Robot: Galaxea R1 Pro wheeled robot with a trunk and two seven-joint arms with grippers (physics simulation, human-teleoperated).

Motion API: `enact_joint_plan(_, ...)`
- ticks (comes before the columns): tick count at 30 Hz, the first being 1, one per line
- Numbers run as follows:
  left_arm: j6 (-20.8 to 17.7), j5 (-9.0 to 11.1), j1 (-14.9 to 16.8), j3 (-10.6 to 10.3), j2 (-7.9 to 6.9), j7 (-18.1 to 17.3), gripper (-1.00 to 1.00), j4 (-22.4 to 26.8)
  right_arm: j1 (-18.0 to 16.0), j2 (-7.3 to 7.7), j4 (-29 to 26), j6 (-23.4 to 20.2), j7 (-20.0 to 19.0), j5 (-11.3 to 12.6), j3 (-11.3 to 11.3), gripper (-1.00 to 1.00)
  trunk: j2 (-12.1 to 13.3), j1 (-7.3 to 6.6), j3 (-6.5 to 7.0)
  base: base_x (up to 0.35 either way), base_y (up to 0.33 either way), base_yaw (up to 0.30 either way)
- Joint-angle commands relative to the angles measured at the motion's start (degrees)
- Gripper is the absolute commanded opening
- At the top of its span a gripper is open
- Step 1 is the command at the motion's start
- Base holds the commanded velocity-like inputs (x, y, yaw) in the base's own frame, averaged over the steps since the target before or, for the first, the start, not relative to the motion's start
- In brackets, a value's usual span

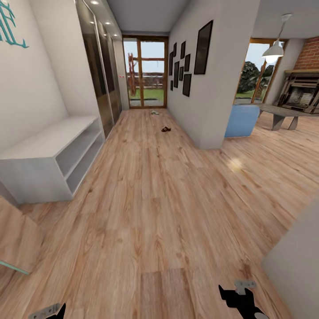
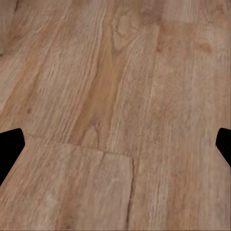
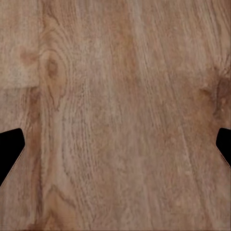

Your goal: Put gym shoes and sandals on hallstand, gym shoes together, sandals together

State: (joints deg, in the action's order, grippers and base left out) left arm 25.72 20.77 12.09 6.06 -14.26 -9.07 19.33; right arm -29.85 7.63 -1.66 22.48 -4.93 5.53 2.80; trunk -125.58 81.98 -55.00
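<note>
Both fingers (image 3: pixel 11 147) spread over floor (image 1: pixel 150 199); hallstand (image 1: pixel 53 155) left

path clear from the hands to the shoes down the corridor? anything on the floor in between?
Nothing visible blocks it. Bare corridor floor runs from the right hand to the brown sandal and a pale shoe beyond. The hallstand sits off to the left.

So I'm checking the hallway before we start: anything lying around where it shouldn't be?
Yes. Far down the corridor floor, a small dark brown item and a pale greenish one lie loose, probably footwear, too small to tell. The hallstand shelves hold nothing.
</note>
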Motion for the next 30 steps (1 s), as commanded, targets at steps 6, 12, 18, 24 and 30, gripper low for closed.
enact_joint_plan(6,0.04,0.71,0.03,0.18,0.02,-0.59,1.00,-0.23,-0.04,0.02,0.10,0.11,-0.34,0.57,0.28,1.00,-0.02,0.03,-0.05,0.338,0.000,-0.001)
enact_joint_plan(12,0.04,0.75,0.03,0.18,0.00,-0.58,1.00,-0.33,-0.04,0.01,0.12,0.11,-0.34,0.56,0.28,1.00,-0.02,0.03,-0.05,0.338,0.000,0.000)
enact_joint_plan(18,0.04,0.87,0.03,0.18,0.01,-0.59,1.00,-0.35,-0.04,0.01,0.14,0.11,-0.34,0.55,0.28,1.00,-0.02,0.03,-0.05,0.338,0.000,0.000)
enact_joint_plan(24,0.04,0.74,0.03,0.18,0.02,-0.59,1.00,-0.35,-0.04,0.01,0.10,0.11,-0.27,0.66,0.28,1.00,-0.02,0.03,-0.05,0.338,0.000,0.000)
enact_joint_plan(30,0.04,0.61,0.03,0.11,0.02,-0.59,1.00,-0.35,-0.04,0.01,0.08,0.11,-0.26,0.71,0.27,1.00,-0.02,0.03,-0.05,0.338,0.000,0.000)
